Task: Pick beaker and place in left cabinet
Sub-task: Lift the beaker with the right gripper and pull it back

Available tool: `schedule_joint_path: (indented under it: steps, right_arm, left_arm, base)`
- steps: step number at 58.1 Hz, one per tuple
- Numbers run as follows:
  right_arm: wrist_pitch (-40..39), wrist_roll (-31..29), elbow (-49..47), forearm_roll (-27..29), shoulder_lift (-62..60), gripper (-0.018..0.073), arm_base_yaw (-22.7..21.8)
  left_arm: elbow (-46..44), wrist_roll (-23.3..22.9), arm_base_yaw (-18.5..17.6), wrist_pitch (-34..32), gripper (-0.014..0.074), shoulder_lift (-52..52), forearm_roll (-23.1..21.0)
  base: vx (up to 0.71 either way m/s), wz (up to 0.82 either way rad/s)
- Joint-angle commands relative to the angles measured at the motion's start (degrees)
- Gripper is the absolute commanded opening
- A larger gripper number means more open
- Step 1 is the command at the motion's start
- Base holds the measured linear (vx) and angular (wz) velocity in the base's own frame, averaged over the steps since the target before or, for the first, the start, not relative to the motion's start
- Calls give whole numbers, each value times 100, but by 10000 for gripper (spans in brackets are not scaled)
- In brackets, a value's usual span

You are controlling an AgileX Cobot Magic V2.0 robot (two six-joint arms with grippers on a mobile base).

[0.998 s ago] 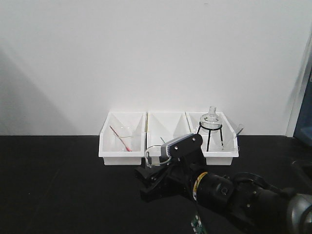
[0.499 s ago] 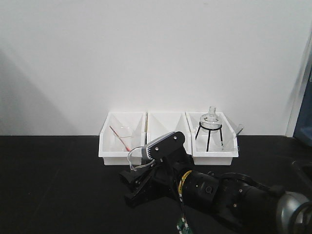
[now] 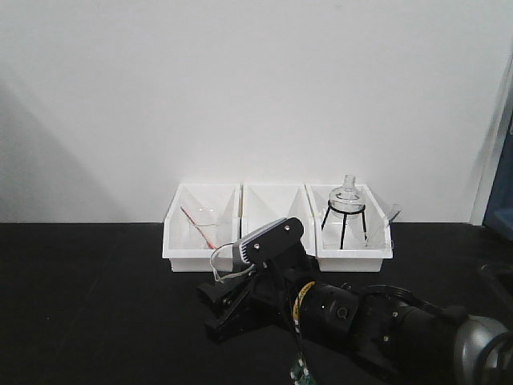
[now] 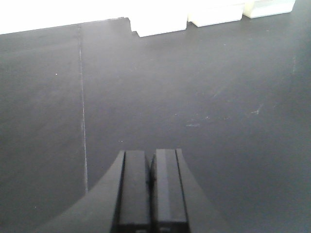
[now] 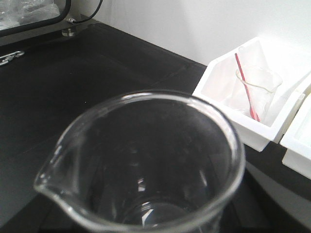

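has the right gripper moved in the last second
Yes. The right gripper has shifted left, from below the middle white bin toward the left bin.

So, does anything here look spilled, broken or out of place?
Nothing stands out. The beaker close to the right wrist camera looks whole and empty. The three white bins sit in a straight row, and the flask stands upright on its tripod. The red rod merely leans inside a second beaker.
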Motion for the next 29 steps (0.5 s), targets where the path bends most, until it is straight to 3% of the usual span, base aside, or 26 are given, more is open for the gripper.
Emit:
schedule_joint_path:
  steps: [1, 29]
  right_arm:
    - [-391, -1, -180, 84, -288, 224, -30]
    - [-383, -1, -180, 84, -288, 225, -30]
  left_arm:
    - [-107, -7, -32, -475, -6, -56, -62]
    - [-107, -7, -32, -475, -6, -56, -62]
  base:
    - [0, 0]
    - [-2, 2]
